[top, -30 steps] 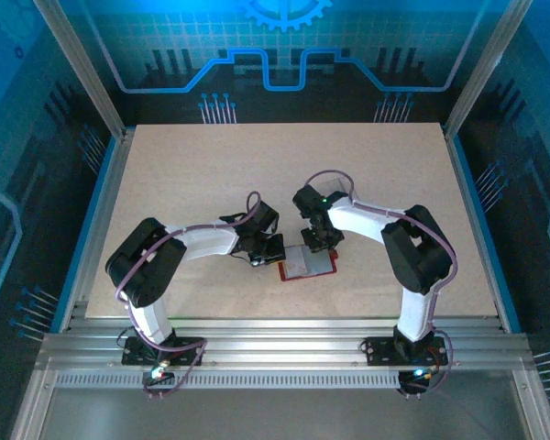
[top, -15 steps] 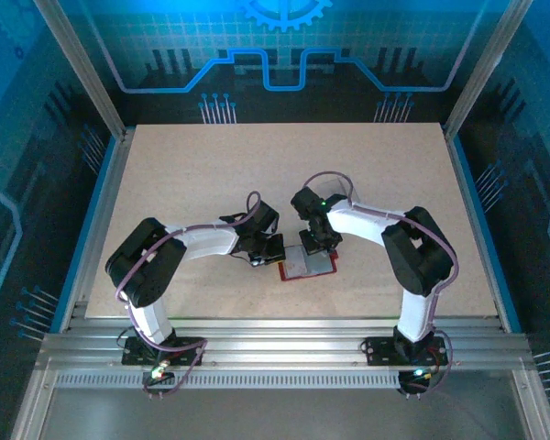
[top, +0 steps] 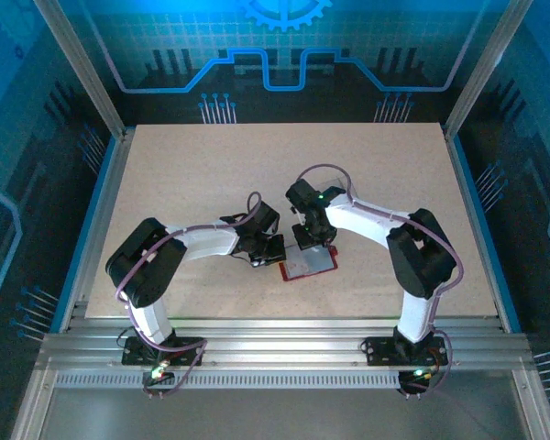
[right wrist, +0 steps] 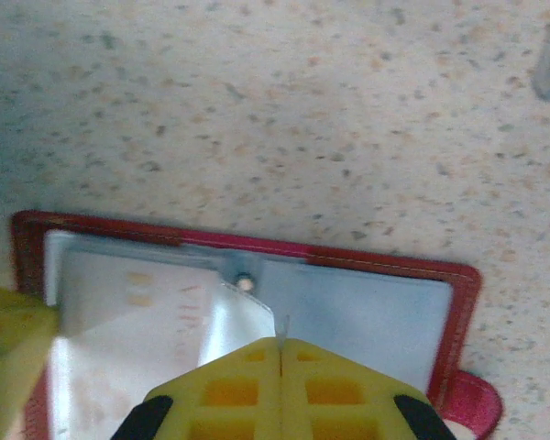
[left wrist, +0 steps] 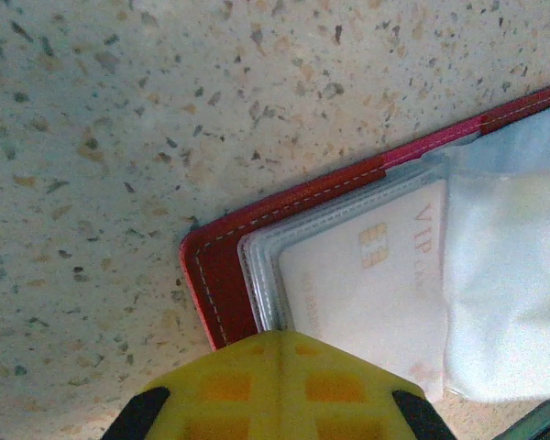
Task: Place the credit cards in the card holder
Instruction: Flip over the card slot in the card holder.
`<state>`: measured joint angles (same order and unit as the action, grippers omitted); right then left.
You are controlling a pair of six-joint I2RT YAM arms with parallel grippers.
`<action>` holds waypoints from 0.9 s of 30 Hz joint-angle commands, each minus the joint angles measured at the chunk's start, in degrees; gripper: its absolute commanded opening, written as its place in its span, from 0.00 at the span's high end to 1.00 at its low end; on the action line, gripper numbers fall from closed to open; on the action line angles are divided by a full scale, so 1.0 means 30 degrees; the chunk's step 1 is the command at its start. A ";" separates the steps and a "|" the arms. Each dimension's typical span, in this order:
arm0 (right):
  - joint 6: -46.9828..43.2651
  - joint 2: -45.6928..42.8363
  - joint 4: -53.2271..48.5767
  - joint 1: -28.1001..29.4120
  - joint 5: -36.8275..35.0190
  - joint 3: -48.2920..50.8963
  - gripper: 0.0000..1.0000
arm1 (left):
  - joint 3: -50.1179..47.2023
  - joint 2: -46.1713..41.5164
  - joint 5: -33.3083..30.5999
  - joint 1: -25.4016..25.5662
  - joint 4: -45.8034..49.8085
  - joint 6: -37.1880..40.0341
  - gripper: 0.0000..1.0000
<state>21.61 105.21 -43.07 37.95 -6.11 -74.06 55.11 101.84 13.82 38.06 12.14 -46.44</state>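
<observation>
Top external cam has the card holder (top: pixel 309 264) lying open and flat on the table (top: pixel 211 165), roughly 6 o'clock from the table's middle, close to the near edge. Your left gripper (top: pixel 257 261) is down at its 9 o'clock edge and your right gripper (top: pixel 309 245) at its 12 o'clock edge.

Progress-wise, I'd call it well along but not wrapped up. On the left wrist cam you've got a credit card (left wrist: pixel 348 284) with a gold chip and "VIP" lettering sitting inside a clear pocket (left wrist: pixel 257 275), tucked right up to the red stitched corner, so that one looks in. At its 3 o'clock a cloudy pale sheet (left wrist: pixel 504 293) lies over it. I can't tell if that's a second card or just a loose pocket flap, and I can't tell how many cards you have left either.

Left gripper's jaws are pressed together, tips at the holder's edge, and whether they pinch anything is hidden. Right one is closed tight too. On its wrist cam a thin see-through edge runs up into the seam between the fingers, so my guess is it's nipping that sheet, but no promises.

The holder itself is dark red with pale stitching and greyish clear pockets on both halves. There's a little stud (right wrist: pixel 246 282) near the fold, and the snap tab (right wrist: pixel 472 403) pokes out at 4 o'clock on the right wrist cam.
</observation>
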 commanded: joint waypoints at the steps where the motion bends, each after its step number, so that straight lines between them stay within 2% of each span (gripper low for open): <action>1: 0.0381 -0.0415 -0.0319 0.0220 0.2095 -0.0424 1.00 | 0.0174 0.0169 0.0347 0.0194 0.0311 0.0112 0.97; 6: 0.1032 -0.0171 0.1139 0.0153 0.5226 -0.0076 0.87 | 0.0189 -0.0329 0.0345 0.0208 0.0343 -0.0018 0.96; 10: 0.1464 0.0067 0.1933 0.0036 0.6880 -0.0126 0.81 | 0.0160 -0.0688 0.0278 0.0199 0.0465 -0.0122 0.90; 18: 0.1970 0.0285 0.2767 -0.0166 0.8425 -0.0040 0.75 | -0.0215 -0.1801 0.0029 0.0158 0.0655 -0.0428 0.86; 27: 0.1623 -0.0798 0.2723 -0.0223 0.8711 -0.0401 0.65 | -0.2216 -0.4843 -0.0694 -0.0364 0.1252 -0.0752 0.79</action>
<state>26.98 105.30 -35.70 37.32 18.26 -74.26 50.00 91.70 11.62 37.58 16.05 -48.12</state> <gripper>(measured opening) 0.345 0.209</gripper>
